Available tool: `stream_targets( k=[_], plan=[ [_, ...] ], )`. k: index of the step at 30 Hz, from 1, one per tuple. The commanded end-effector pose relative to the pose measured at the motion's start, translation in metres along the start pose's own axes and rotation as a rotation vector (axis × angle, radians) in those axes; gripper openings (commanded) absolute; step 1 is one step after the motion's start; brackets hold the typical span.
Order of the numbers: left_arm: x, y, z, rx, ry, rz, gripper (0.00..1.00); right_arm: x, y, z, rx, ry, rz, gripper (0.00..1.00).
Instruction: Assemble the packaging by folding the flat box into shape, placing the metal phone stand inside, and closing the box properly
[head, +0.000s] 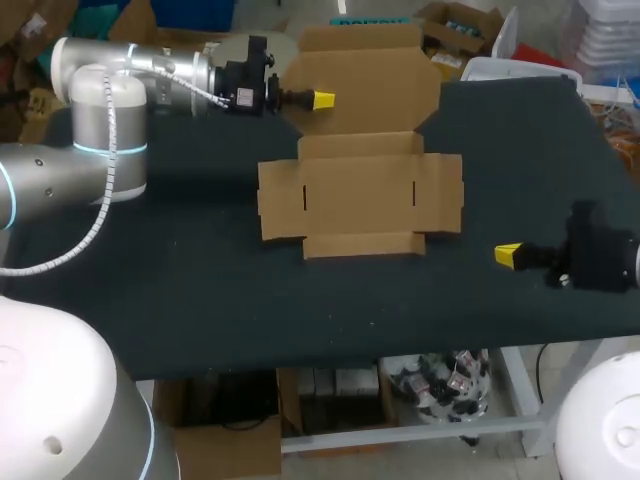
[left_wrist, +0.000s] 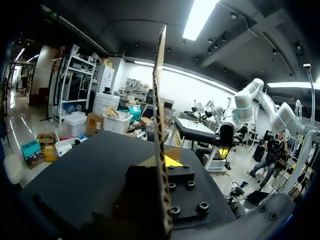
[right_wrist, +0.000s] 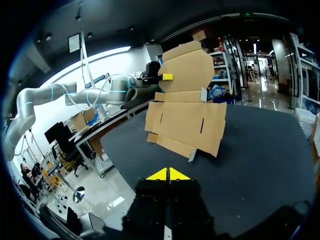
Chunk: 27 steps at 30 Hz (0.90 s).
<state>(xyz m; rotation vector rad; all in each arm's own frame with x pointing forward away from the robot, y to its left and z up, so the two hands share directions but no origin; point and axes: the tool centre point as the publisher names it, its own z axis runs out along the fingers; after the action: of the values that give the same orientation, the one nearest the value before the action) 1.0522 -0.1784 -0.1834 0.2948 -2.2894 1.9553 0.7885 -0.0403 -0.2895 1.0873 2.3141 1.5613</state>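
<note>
- Flat box (head: 360, 205) lies in the middle of the counter (head: 200, 300) with its long axis running front to back. The base and side flaps are down flat, and only the big rear lid panel (head: 365, 75) is tilted up.
- Left tool (head: 322, 99) is pinched closed on that lid panel (its wrist view shows the card edge-on between the fingers).
- Right tool (head: 508, 255) has its tips pressed together and holds nothing. The box lies straight ahead of it, with the right side flap (head: 445, 195) closest, so I judge this arm the nearer one for that fold.
</note>
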Motion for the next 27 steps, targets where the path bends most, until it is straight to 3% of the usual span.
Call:
stream_targets(
  k=[1,12,21,27],
  plan=[
    [0.010,-0.004,-0.003,0.000,-0.040,0.015,0.00,0.000,0.000,-0.001,-0.003,0.003,0.000,0.00],
    [0.015,0.005,-0.011,0.054,-0.042,0.105,0.00,0.000,0.000,-0.001,-0.003,0.003,0.000,0.00],
    [0.033,-0.018,-0.017,0.069,-0.021,0.098,0.00,0.000,0.000,-0.001,-0.003,0.003,0.000,0.00],
    [0.050,-0.020,-0.017,0.051,-0.026,0.093,0.00,0.000,0.000,-0.001,-0.003,0.003,0.000,0.00]
  ],
)
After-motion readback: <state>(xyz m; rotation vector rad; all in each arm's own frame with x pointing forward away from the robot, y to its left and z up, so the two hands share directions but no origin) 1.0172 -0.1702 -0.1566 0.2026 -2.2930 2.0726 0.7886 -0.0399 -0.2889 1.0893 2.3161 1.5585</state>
